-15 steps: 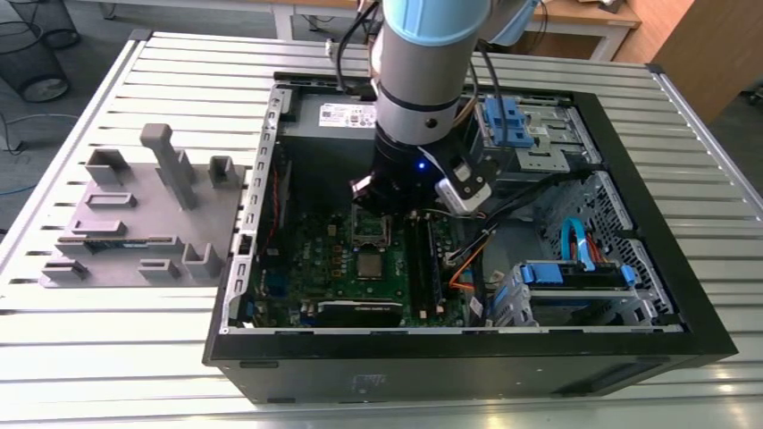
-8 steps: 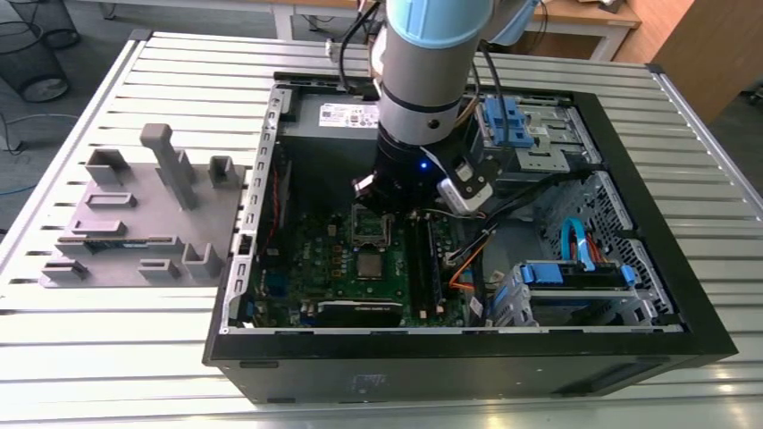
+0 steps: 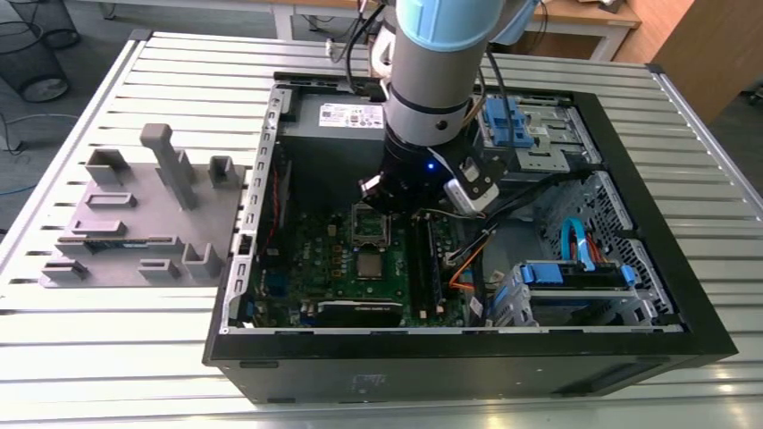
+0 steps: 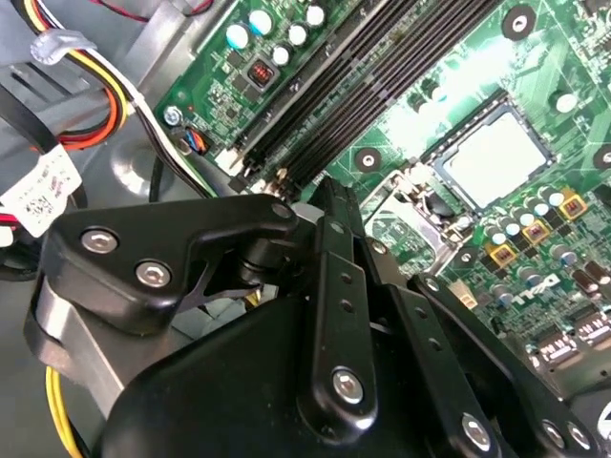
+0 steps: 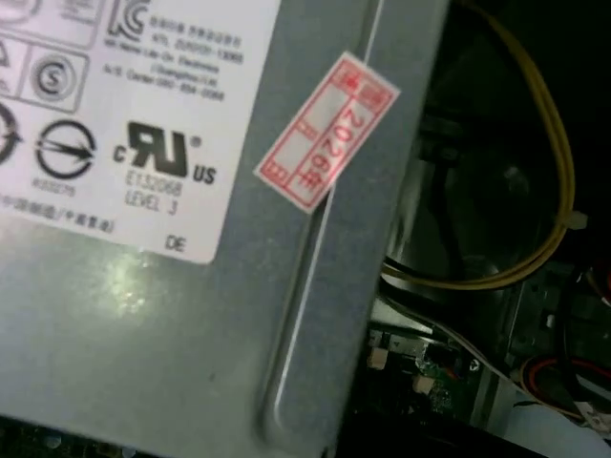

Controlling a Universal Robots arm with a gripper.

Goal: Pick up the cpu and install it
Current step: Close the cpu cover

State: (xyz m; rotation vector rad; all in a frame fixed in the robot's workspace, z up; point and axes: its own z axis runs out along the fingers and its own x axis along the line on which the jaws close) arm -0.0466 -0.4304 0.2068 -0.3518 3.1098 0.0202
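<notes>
The table [image 3: 107, 366] carries the open case [image 3: 477, 357]. Inside the case, the gripper [image 4: 329, 205] hangs low over the board [image 4: 401, 86], its fingers together. The cpu [image 4: 492, 157] lies flat in the socket [image 4: 431, 164], near the gripper, silver side up.

Robotics workshop or lab. Open computer case [image 3: 453, 362] lies on a slatted metal counter [image 3: 179, 80]; robot arm [image 3: 435, 80] above it, grey parts holder [image 3: 131, 223] beside it, wire bin [image 3: 30, 58] and wooden desks [image 3: 584, 13] beyond it.
</notes>
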